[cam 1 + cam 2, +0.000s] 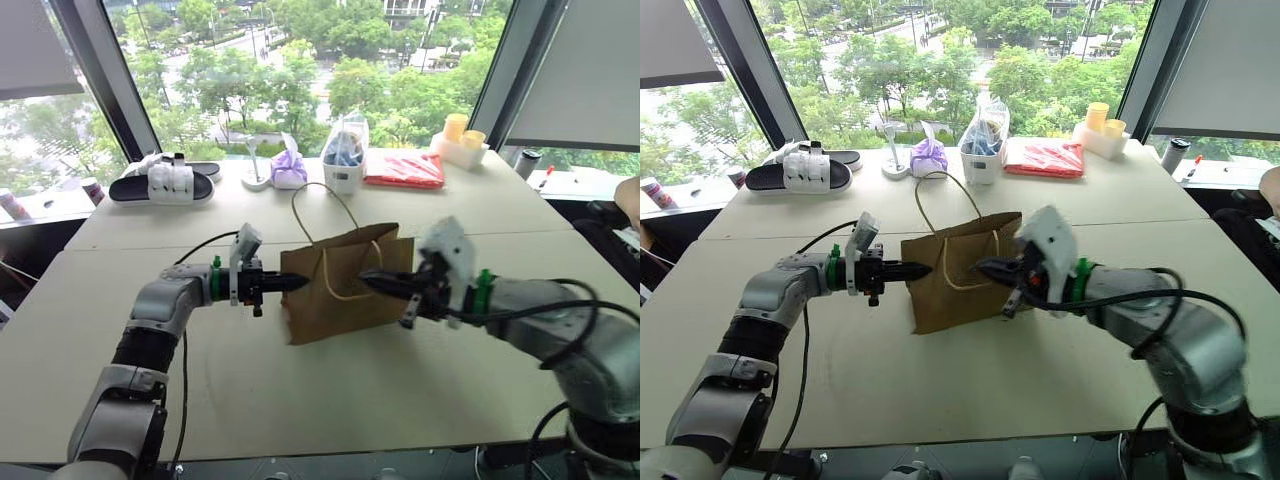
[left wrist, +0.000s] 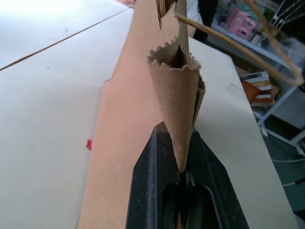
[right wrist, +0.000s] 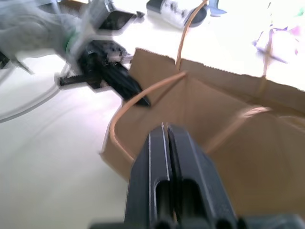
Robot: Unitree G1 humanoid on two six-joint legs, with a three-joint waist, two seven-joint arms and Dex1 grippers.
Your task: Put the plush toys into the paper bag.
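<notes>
The paper bag [image 1: 340, 285] stands mid-table, its inside hidden, with the left gripper [image 1: 300, 283] clamped on its left top edge and the right gripper [image 1: 368, 281], fingers together, at its right side.

Beige table [image 1: 330, 400], seam running across its middle. Along the far edge by the window: black slide sandal with white straps [image 1: 163, 185] at the left; small white stand [image 1: 255, 180] beside it; purple knotted cloth bundle [image 1: 289, 170] just right of the stand; clear plastic bag with blue contents [image 1: 345, 150] sitting in a white cup; flat red packet [image 1: 404, 169] next along; white tray holding two yellow cups [image 1: 460, 143] at the far right corner. Beyond the glass, green treetops [image 1: 300, 70] and a street.
</notes>
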